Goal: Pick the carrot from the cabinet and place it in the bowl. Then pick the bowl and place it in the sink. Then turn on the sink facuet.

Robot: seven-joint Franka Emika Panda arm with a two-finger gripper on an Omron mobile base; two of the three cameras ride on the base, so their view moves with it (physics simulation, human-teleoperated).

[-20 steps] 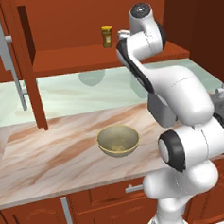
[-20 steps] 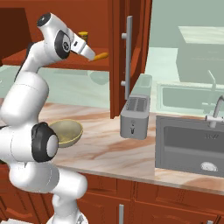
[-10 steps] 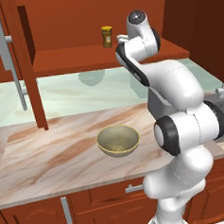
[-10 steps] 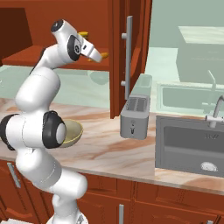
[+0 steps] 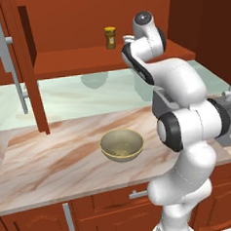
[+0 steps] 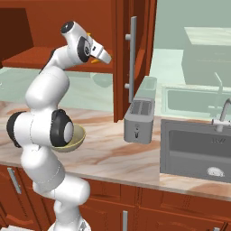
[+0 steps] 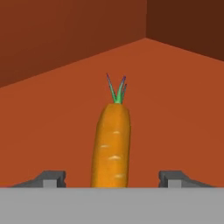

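Note:
The orange carrot (image 7: 111,144) lies on the cabinet shelf (image 7: 175,87), green top pointing away, directly between my fingertips (image 7: 52,178). My gripper (image 7: 113,179) is open, with a gap on each side of the carrot. From the right base view, the gripper (image 6: 105,56) reaches into the reddish-brown cabinet (image 5: 74,59). The olive-gold bowl (image 5: 121,145) sits empty on the counter below; my arm partly hides the bowl (image 6: 78,136) from the right. Further right are the dark grey sink (image 6: 194,151) and, behind it, the silver faucet (image 6: 222,116).
A small brown jar (image 5: 110,37) with a yellow cap stands on the shelf left of my hand. The open cabinet doors carry grey bar handles (image 5: 8,51) (image 6: 132,54). A toaster (image 6: 139,122) stands between bowl and sink.
My arm has stretched further into the cabinet, bringing the hand down toward the shelf and around the carrot. Bowl and jar have not moved.

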